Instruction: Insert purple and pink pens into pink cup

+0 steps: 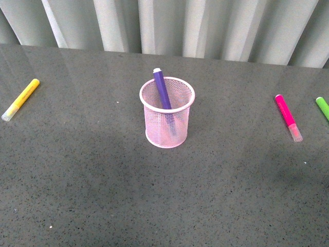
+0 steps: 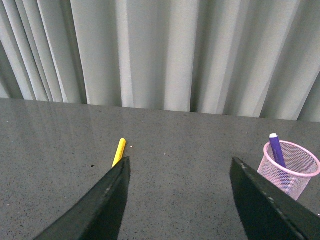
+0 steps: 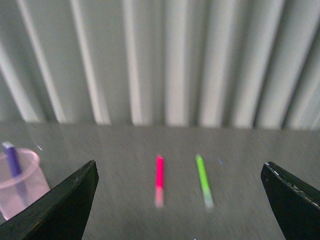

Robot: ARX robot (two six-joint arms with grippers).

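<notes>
The pink cup [image 1: 167, 112] stands upright at the table's middle. The purple pen [image 1: 162, 88] stands inside it, leaning, its end above the rim. The pink pen [image 1: 288, 117] lies flat on the table at the right, clear cap toward me. Neither gripper shows in the front view. My left gripper [image 2: 177, 200] is open and empty above the table; the cup [image 2: 290, 170] with the purple pen [image 2: 276, 149] sits beside one finger. My right gripper [image 3: 180, 200] is open and empty, with the pink pen [image 3: 159, 177] lying ahead between its fingers. That view is blurred.
A yellow marker [image 1: 21, 99] lies at the far left, also in the left wrist view [image 2: 119, 151]. A green marker [image 1: 323, 108] lies at the right edge beside the pink pen, also in the right wrist view [image 3: 203, 180]. Grey curtains hang behind the dark speckled table [image 1: 103, 195].
</notes>
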